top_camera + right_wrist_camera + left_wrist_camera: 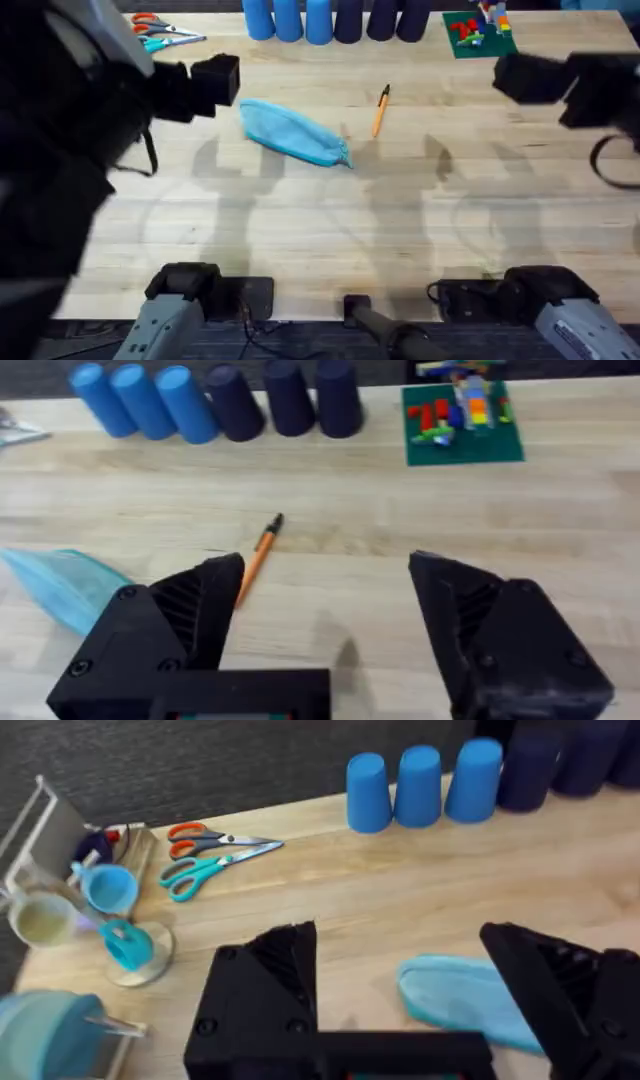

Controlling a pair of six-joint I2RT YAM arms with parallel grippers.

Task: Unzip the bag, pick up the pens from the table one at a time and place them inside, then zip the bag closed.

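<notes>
The light blue bag (292,132) lies slanted on the table (330,230), left of centre, and looks zipped shut. One orange pen (380,110) with a black tip rests just right of it, not touching. My left gripper (398,935) hovers open above the table near the bag (460,1002), holding nothing. In the right wrist view my right gripper (328,563) is open and empty, raised over the right side. The pen (258,555) and one end of the bag (60,585) lie beyond its fingers.
Blue cups (288,20) and dark cups (380,20) line the far edge. Orange and teal scissors (215,855) lie at the far left by a rack of small cups (105,915). A green plate with bricks (462,415) sits at the far right.
</notes>
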